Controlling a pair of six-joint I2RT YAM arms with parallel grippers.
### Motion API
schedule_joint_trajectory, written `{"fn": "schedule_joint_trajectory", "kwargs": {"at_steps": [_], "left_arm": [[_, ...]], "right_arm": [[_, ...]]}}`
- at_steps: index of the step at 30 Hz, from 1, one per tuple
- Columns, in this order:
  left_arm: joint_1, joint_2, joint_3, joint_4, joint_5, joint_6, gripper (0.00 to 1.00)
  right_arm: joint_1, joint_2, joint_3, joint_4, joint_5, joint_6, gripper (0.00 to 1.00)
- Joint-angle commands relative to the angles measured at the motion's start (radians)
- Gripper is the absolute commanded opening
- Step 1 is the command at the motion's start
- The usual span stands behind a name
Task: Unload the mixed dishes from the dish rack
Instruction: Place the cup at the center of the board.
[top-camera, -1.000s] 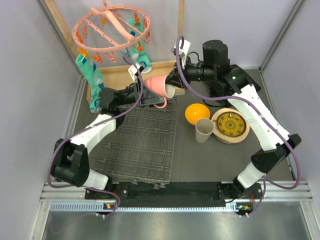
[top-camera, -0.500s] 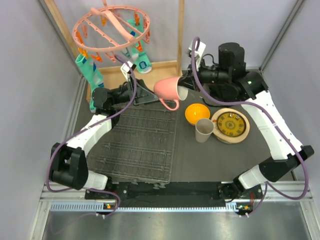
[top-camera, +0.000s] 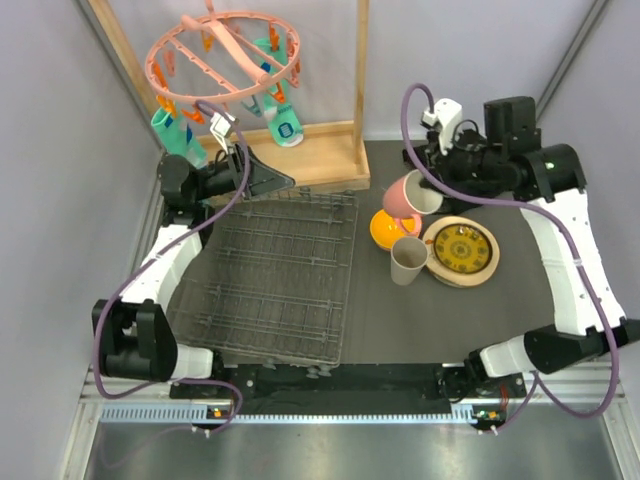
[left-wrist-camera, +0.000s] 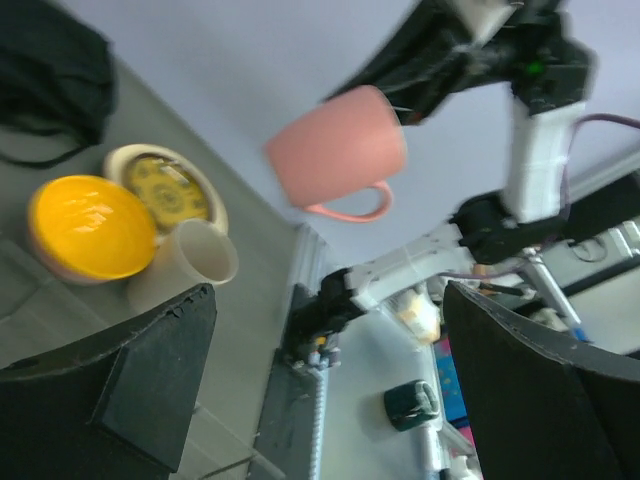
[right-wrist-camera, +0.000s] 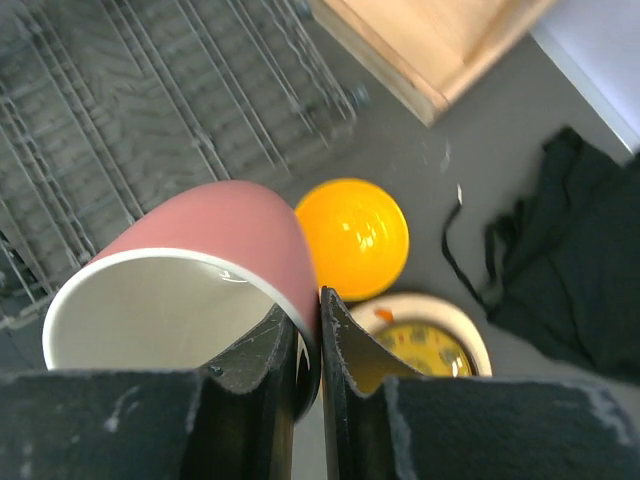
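Observation:
My right gripper (top-camera: 424, 190) (right-wrist-camera: 320, 300) is shut on the rim of the pink mug (top-camera: 404, 194) (right-wrist-camera: 200, 250) (left-wrist-camera: 335, 150). It holds the mug tilted in the air above the orange bowl (top-camera: 392, 229) (right-wrist-camera: 355, 235) (left-wrist-camera: 90, 225). Beside the bowl, on the mat right of the rack, stand the beige cup (top-camera: 408, 260) (left-wrist-camera: 195, 255) and the small yellow patterned plate (top-camera: 460, 250) (right-wrist-camera: 420, 345) (left-wrist-camera: 165, 185). The dark wire dish rack (top-camera: 270, 280) (right-wrist-camera: 120, 120) shows no dishes. At its far left corner my left gripper (top-camera: 275, 180) (left-wrist-camera: 325, 300) stands open and holds nothing.
A wooden frame (top-camera: 300, 150) stands behind the rack, with a pink peg hanger (top-camera: 225, 55) carrying teal socks (top-camera: 180, 140) above it. A black cloth (right-wrist-camera: 560, 260) (left-wrist-camera: 50, 60) lies at the back right of the mat.
The left gripper has drawn back to the left. The right gripper has carried the mug to the right, from the rack's far edge to above the orange bowl.

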Motion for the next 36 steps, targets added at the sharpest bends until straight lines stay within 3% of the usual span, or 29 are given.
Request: {"fn": "schedule_joint_trajectory", "kwargs": {"at_steps": [1,6,11,15,22,36], "left_arm": [[0.043,-0.039,0.1,-0.59,0.007,0.509,0.99],[0.054,-0.008,0.16,-0.886,-0.048,0.809,0.99],[0.054,0.028,0.252,-1.182,-0.178,1.081,0.99],[0.054,0.038,0.304,-1.312,-0.315,1.203,0.99],[0.052,0.022,0.31,-1.403,-0.508,1.302,0.98],[0.052,0.022,0.275,-1.425,-0.556,1.393,0.98]], "right_arm": [[-0.022,-0.158,0.036,-0.119,0.031,-0.069,0.0],[-0.024,-0.219,0.022,-0.303,0.095,-0.125,0.0],[-0.051,-0.279,-0.116,-0.423,0.155,-0.167,0.0],[-0.082,-0.343,-0.266,-0.436,0.181,-0.19,0.0],[-0.139,-0.408,-0.503,-0.389,0.181,-0.22,0.0],[-0.188,-0.342,-0.705,-0.251,0.16,-0.244,0.0]]}}
